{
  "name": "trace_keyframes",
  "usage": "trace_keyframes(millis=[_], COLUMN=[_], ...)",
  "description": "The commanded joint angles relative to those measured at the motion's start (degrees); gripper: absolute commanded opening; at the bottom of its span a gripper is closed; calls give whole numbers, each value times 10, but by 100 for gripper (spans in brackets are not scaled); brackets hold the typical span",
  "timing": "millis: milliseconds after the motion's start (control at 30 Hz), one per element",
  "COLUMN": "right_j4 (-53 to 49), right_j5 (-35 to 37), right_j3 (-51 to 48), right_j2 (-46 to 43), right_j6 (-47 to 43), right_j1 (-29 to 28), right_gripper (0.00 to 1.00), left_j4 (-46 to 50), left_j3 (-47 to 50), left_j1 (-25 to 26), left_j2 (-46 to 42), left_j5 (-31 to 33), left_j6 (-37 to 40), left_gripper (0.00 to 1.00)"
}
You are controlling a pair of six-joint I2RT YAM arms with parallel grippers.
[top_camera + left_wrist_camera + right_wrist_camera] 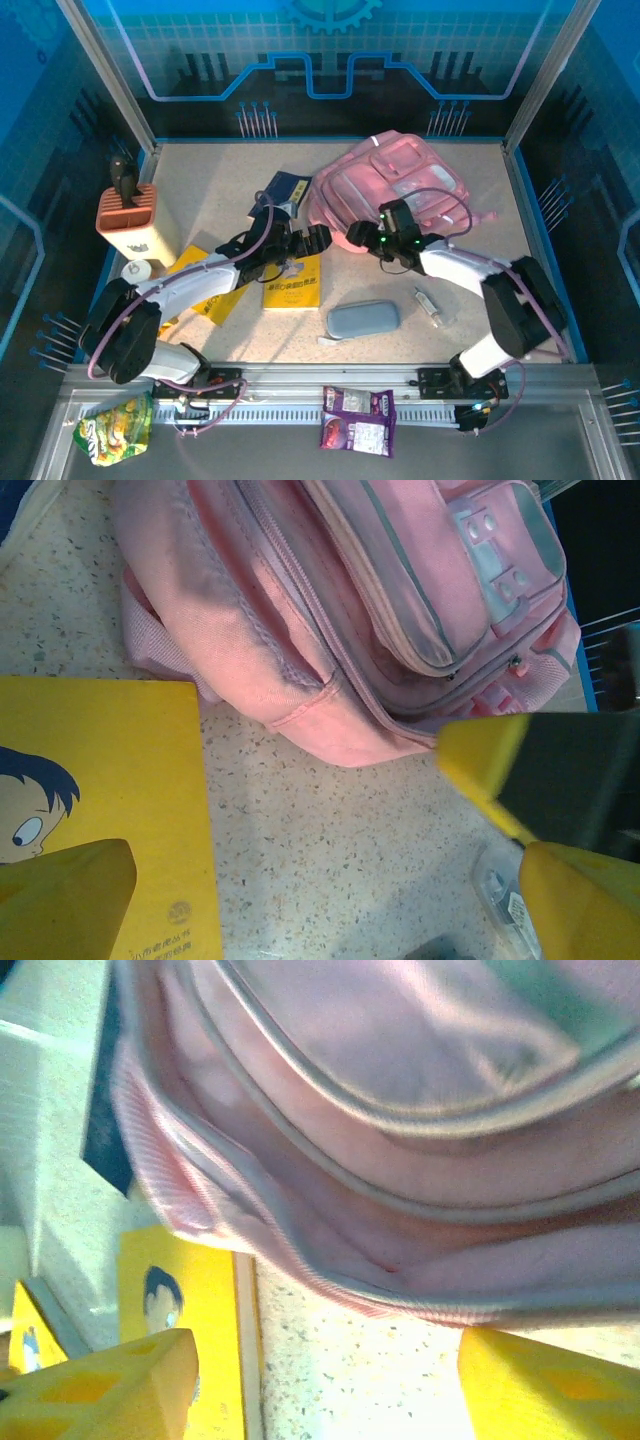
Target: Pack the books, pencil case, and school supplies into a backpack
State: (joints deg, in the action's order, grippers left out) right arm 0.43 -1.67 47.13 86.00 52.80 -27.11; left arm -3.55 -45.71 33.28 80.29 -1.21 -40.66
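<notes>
the left gripper [320, 237] and right gripper [358, 236] both hang with jaws apart and empty at the near edge of the pink backpack [390, 185], which lies at the back of the table. the yellow book [292, 285], pencil case [363, 319] and tube [428, 303] lie unpacked nearer the arms. the heads are so close they could knock together. a pinch might also catch only loose outer fabric and drag the bag over the book.

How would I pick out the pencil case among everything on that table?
Find the big pink backpack at the back of the table, then come straight toward the near edge. The pencil case lies flat there, right of a yellow book and left of a tiny clear tube. It is the only plain grey-blue soft pouch with rounded ends.
</notes>
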Motion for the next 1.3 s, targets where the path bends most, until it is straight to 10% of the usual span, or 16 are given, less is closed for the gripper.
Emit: trace_keyframes(millis=[0,400,1000,1133,1267], right_j4=[-83,-131,4,24,29], right_j5=[59,-88,-108,-120,-129], right_j3=[-12,-33,46,42,11], right_j2=[-92,-89,128,124,81], right_j6=[-42,-82,-77,-78,-81], right_j1=[36,300,329,331,332], right_gripper=[79,88,36,0,0], left_j4=[13,-57,-65,-65,-80], left_j3=[-16,-97,-210,-222,-233], left_j1=[5,91,102,87,65], left_j2=[-25,95,276,298,322], left_j5=[6,-25,-17,-11,-27], left_j6=[-26,-25,-8,3,2], left_gripper=[99,99,99,99,99])
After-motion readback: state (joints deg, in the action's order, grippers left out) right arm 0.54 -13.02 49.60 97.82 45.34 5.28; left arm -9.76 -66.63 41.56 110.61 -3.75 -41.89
